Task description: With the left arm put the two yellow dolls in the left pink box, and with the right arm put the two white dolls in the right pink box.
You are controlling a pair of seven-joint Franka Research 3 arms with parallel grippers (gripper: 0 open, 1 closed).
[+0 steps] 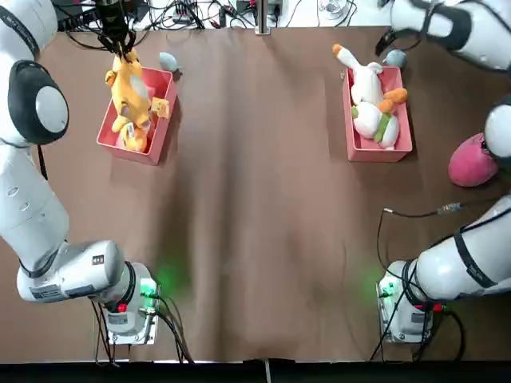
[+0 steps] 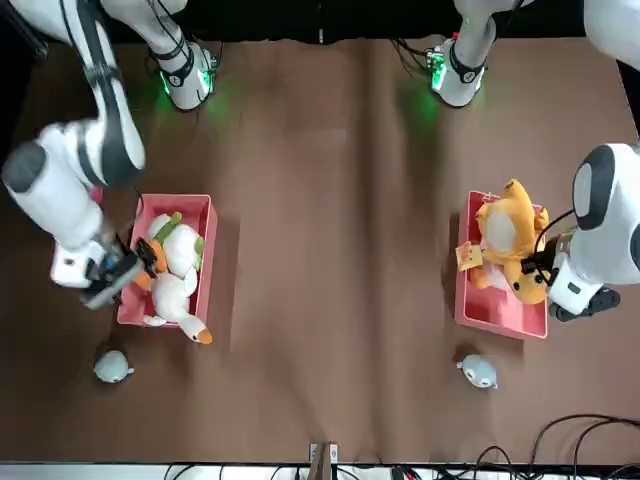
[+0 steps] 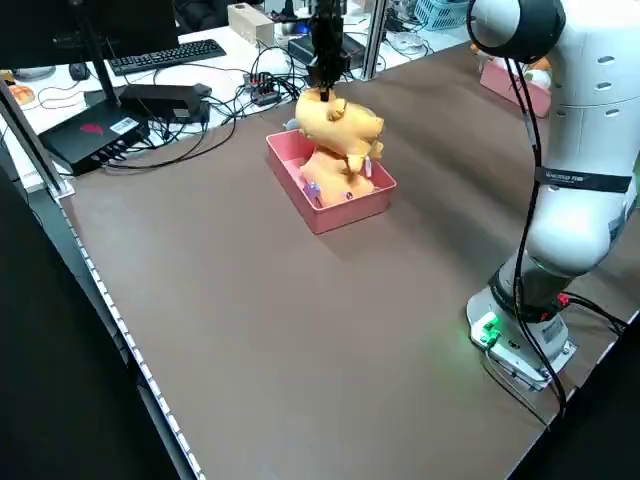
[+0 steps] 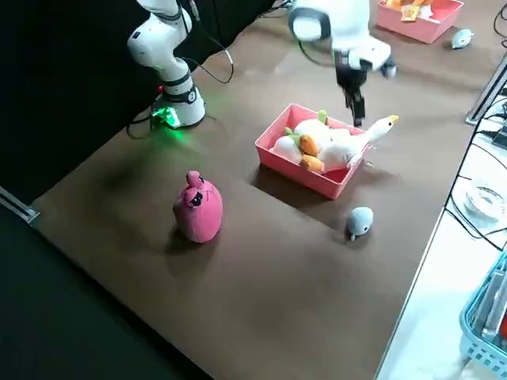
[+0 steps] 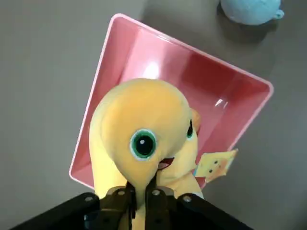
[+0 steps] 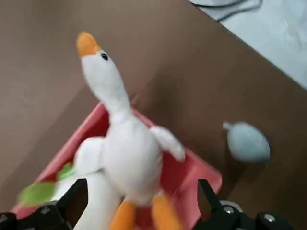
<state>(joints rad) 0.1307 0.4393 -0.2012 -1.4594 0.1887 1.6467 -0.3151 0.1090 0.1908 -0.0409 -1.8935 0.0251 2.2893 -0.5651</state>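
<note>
**Left gripper clamps a yellow doll at its box; right gripper is spread over the white dolls**

The left gripper has its jaws closed on one yellow doll, pinching the soft body between them. The left arm reaches forward from its base, and its gripper points down above the left pink box. The right gripper has its jaws wide apart, with nothing between the tips; it is over the right pink box, near the dolls. The right arm bends in from its outer side.

The held doll is plump, with a large green-ringed eye and a mouth a little open. It lies partly over the other yellow doll, which is inside the left box. A square yellow piece with dark dots sticks out by the rim.

In the right box are both white dolls: a goose with orange bill and feet, its head beyond the rim, and a rounder doll with green parts.

A small blue-grey plush sits just beside the left box, another near the right one. A pink plush stands on the table. A white label on a black device has print too small to read.
</note>
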